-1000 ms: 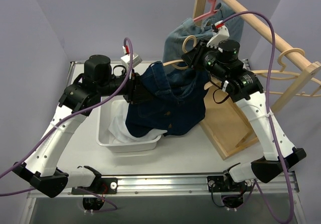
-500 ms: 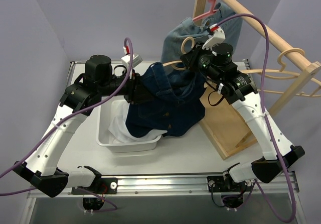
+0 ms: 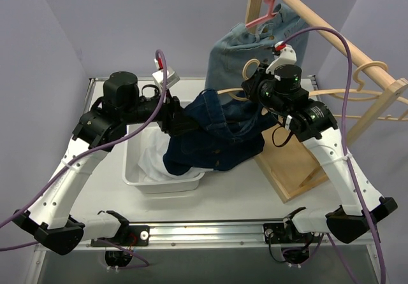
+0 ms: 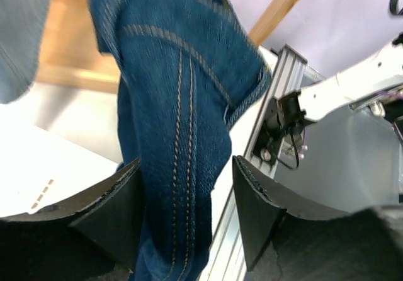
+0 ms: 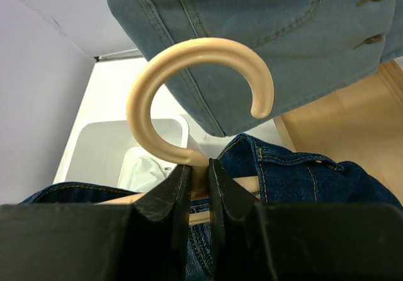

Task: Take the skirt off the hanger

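Skirt point(image 3: 217, 137), dark denim, hangs mid-frame in the top view. It is draped off the cream hanger point(image 3: 223, 92), and its hem sags over the white bin point(image 3: 134, 169). The left gripper point(image 3: 175, 118) is opening around the skirt's left edge. The right gripper point(image 3: 253, 83) holds the hanger up beside the light denim garment point(image 3: 239, 48) on the wooden rack point(image 3: 338, 42). Likely one arm anchors so the other can pull cloth off.

Left wrist view: the fingers point(image 4: 107, 212) stand part-way apart with a thick fold of denim filling the gap at the tips. That reads as letting go of the skirt.

Right wrist view: the jaws are nearly closed, pinching the hanger neck just under the hook, which holds it upright. The waistband is still on the bar below, so the skirt is not yet off.
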Motion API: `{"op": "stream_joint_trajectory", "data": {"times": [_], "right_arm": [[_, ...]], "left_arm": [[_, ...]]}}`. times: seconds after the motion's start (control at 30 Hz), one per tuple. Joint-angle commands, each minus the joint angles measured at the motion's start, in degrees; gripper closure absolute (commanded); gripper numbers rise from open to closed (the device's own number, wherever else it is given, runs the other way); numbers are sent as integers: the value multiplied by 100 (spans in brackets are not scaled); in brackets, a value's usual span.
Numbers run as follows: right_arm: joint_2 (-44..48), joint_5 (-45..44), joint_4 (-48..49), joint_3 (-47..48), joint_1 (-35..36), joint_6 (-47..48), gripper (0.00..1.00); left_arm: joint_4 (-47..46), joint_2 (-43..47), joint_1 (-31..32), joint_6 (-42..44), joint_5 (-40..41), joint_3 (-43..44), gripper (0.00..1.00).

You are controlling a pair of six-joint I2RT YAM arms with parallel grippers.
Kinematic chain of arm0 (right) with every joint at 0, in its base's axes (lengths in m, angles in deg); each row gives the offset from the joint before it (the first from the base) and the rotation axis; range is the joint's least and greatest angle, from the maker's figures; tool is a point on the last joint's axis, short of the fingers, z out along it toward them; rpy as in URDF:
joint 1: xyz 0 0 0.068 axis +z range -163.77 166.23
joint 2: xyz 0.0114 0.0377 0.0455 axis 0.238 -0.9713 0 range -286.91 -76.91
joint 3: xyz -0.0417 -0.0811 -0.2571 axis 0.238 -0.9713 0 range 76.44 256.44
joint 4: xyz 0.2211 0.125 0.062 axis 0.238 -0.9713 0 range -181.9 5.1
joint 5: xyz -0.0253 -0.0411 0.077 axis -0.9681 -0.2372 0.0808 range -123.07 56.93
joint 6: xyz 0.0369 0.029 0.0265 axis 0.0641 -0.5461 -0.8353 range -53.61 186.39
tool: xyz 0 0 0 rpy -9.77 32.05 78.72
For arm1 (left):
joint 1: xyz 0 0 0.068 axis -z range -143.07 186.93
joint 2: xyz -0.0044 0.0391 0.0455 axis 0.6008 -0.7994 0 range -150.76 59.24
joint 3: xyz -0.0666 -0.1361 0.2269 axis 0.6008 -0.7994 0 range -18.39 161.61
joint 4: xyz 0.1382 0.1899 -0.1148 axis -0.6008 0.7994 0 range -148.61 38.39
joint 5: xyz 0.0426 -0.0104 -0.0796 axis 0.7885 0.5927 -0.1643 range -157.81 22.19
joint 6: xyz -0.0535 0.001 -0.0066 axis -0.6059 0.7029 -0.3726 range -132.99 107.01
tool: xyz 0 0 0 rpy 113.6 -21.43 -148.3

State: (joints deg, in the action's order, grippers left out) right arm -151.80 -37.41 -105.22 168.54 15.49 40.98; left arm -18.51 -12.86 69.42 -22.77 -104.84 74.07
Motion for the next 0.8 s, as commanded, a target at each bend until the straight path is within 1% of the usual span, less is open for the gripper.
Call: {"op": "stream_joint_trajectory", "data": {"times": [0.0,0.03,0.07,0.1,0.17,0.23,0.33,0.37,0.57,0.7,0.77], "right_arm": [[282,-51,212,-147,27,123,100],[352,159,351,-226,36,150,100],[379,240,422,-340,45,168,100],[405,319,458,-376,45,177,100],[423,546,520,-403,71,247,100],[458,592,537,-438,98,282,100],[510,601,538,-473,151,308,100],[519,610,537,-482,159,335,100],[616,654,564,-535,212,449,100],[634,601,537,-552,212,484,100],[599,557,502,-578,212,502,100]], "left_arm": [[-871,248,12,-294,152,78,36],[-976,231,20,-401,257,105,23],[-1178,161,12,-584,250,140,2],[-1258,100,20,-682,206,175,6],[-1303,-180,20,-841,127,377,6],[-1215,-392,38,-1017,214,613,6],[-908,-770,169,-1008,372,921,6],[-733,-919,213,-965,547,983,6],[-433,-1236,407,-859,864,1195,6],[-353,-1281,425,-806,891,1239,2],[-484,-1202,425,-858,900,1186,14]]}}
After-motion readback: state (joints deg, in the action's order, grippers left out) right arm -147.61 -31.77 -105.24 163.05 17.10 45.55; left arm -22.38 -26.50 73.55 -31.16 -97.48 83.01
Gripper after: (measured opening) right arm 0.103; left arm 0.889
